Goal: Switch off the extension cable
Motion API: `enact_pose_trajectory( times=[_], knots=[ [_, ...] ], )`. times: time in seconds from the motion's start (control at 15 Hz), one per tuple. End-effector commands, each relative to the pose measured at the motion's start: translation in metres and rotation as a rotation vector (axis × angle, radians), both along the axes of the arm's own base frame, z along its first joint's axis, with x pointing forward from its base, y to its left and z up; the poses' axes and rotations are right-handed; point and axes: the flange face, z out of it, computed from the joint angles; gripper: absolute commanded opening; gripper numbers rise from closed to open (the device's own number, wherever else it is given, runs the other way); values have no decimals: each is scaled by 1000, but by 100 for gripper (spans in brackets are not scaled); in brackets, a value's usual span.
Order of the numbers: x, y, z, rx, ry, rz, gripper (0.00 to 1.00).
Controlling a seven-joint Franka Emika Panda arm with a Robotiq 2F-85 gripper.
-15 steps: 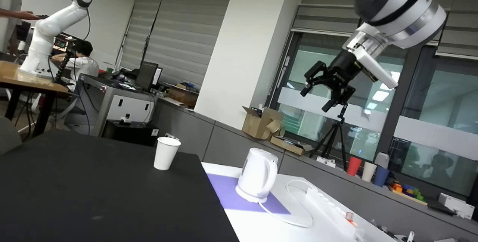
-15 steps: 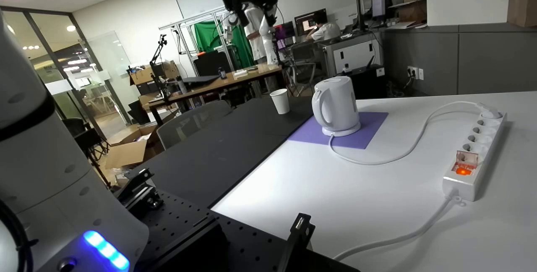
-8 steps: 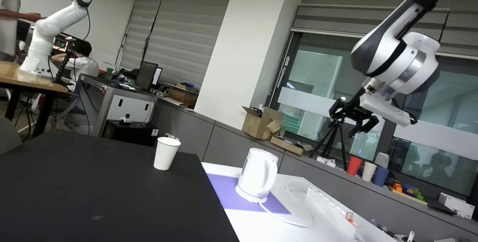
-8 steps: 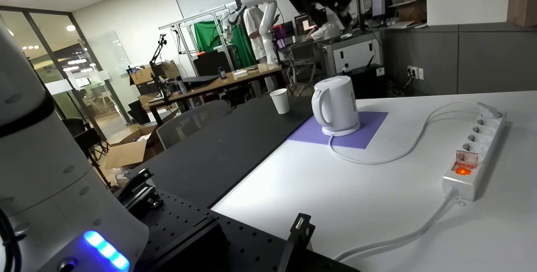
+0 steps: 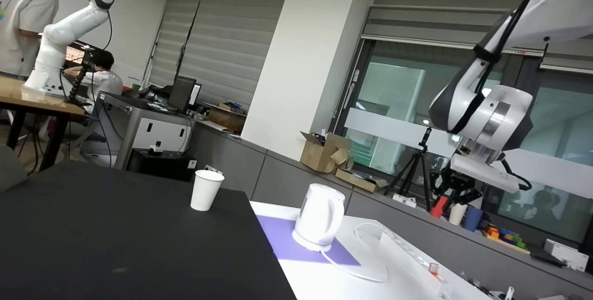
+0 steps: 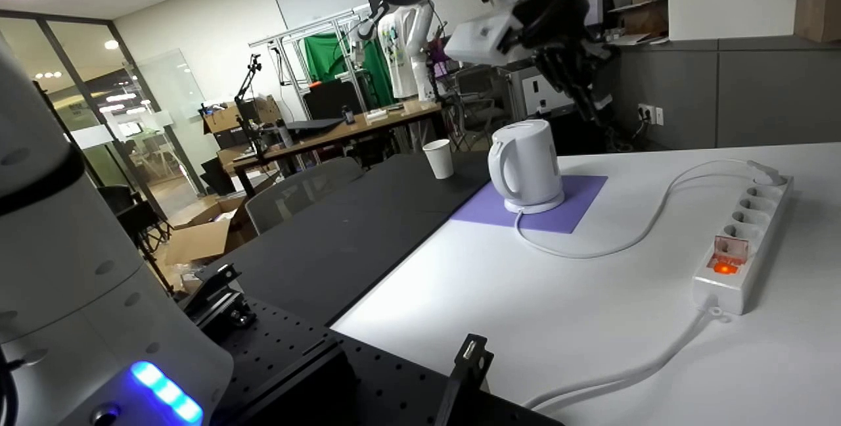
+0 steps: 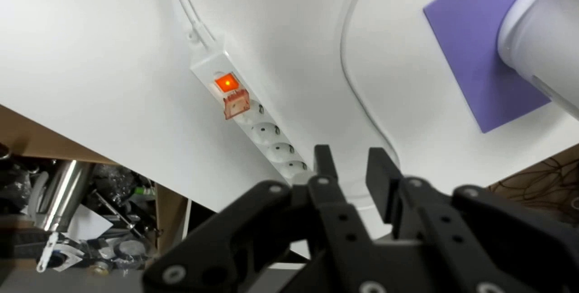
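Observation:
The extension cable (image 7: 266, 133) is a long white power strip lying on the white table, seen in both exterior views (image 6: 755, 229) (image 5: 407, 259) and the wrist view. Near its cord end the switch (image 7: 227, 83) glows orange, and a clear reddish cover (image 7: 236, 104) stands flipped up beside it. My gripper (image 7: 349, 155) hangs in the air above the table, apart from the strip. Its fingers are partly closed, with a gap and nothing between them. In the wrist view, one finger hides the strip's far end, where a plug sits in an exterior view (image 6: 765, 175).
A white kettle (image 6: 529, 163) stands on a purple mat (image 6: 585, 199), its cord (image 6: 591, 255) curving across the table to the strip. A paper cup (image 5: 207, 191) stands on the black table (image 5: 139, 244). Beyond the white table's edge lies a box of tools (image 7: 86, 211).
The arm has come down, and the gripper has moved to the right in both exterior views. Its fingers, wide apart a second ago, now stand closer together. The strip and kettle have not moved.

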Motion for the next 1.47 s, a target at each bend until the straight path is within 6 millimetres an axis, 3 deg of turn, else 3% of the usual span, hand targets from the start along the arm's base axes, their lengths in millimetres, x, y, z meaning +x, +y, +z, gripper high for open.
enact_pose_trajectory(
  times=[0.0, 0.53, 0.6, 0.67, 0.93, 1.4],
  knots=[
    [0, -5, -6, 2, 15, -7, 21],
    [4, -8, -10, 7, 21, -14, 19],
    [4, -8, -10, 7, 21, -14, 5],
    [7, -11, -15, 6, 28, -13, 4],
    [23, -35, -52, -17, 108, 10, 0],
    [49, -95, -142, 7, 259, -16, 0]
  ],
)
